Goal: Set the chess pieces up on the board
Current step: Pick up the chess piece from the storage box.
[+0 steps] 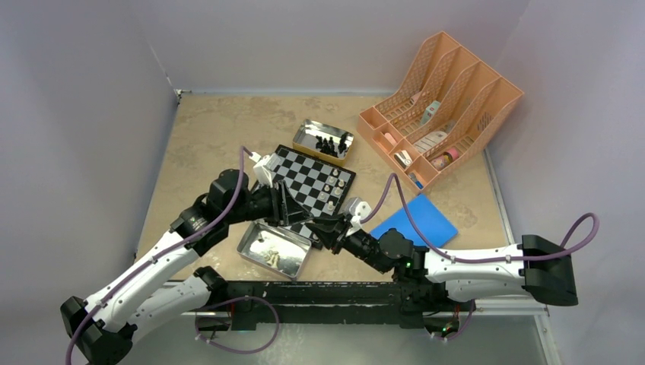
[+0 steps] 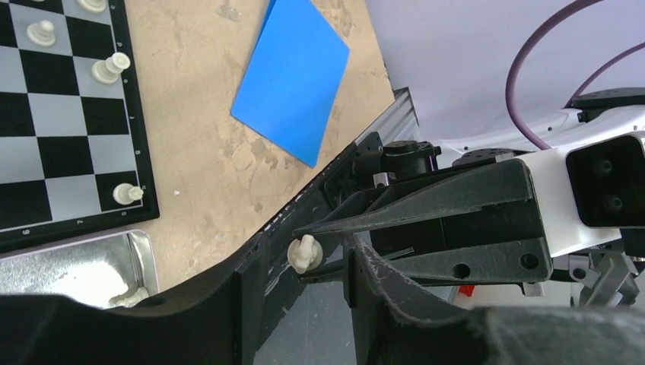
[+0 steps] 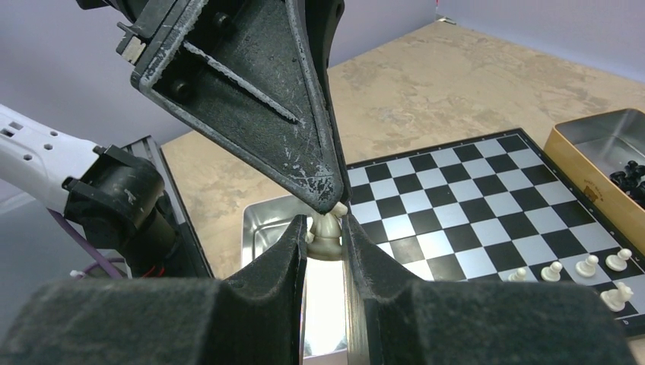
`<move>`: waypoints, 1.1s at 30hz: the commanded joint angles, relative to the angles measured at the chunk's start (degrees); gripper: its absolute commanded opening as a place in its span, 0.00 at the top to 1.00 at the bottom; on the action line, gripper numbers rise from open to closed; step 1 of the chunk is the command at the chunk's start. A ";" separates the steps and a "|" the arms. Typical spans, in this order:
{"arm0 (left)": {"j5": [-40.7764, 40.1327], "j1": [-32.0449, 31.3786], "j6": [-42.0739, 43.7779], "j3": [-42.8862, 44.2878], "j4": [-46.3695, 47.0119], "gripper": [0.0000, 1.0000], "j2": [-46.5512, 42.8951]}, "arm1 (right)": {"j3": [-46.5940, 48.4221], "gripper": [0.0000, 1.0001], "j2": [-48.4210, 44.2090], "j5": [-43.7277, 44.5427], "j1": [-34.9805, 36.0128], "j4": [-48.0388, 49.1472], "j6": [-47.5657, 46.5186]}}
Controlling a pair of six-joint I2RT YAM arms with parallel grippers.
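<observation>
No text reads cleanly in any view. Along the dark border of the board (image 2: pixel 57 156) you can see small pale marks, too fine to make out. Items in the orange organizer (image 1: pixel 494 106) carry labels, blurred beyond reading.

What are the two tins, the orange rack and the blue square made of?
Near tin and far tin: likely metal; the insides are shiny and mirror-like, and the far one has a gold-coloured outer wall.
Rack: probably plastic; uniform matte orange with moulded mesh walls.
Blue square: unclear, perhaps card, foam or plastic; thin, flat and matte, with no shine.
</observation>
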 commanded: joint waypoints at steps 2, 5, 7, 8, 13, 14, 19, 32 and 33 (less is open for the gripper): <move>3.22 -0.02 0.48 0.65 5.47 0.71 0.15 | 0.27 0.85 -1.41 -0.56 -0.04 3.78 -0.84; 4.49 0.00 0.75 0.77 5.78 0.79 0.03 | 0.38 0.85 -1.45 0.00 -0.04 3.45 -0.31; 4.91 0.02 0.85 0.71 5.61 0.85 -0.34 | 0.45 0.85 -1.56 0.56 -0.04 3.01 0.41; 5.12 0.00 0.93 0.77 5.36 0.88 -0.51 | 0.44 0.85 -1.78 0.98 -0.04 2.57 1.27; 7.10 0.04 1.38 2.06 3.97 0.76 0.64 | 0.05 0.85 -3.92 0.99 -0.03 1.46 2.84; 7.05 0.04 1.58 2.43 3.44 0.73 0.92 | -0.17 0.85 -4.35 1.41 -0.04 1.51 2.92; 9.90 0.04 1.88 2.39 5.66 0.84 1.61 | -0.74 0.84 -5.01 2.25 -0.02 1.60 3.39; 3.90 0.04 9.61 5.07 1.52 1.00 6.37 | 3.38 0.56 -6.06 3.03 -0.04 -12.66 14.17; 2.81 -0.02 10.39 5.54 1.05 1.00 7.13 | 3.80 0.56 -6.47 3.32 -0.04 -13.90 14.54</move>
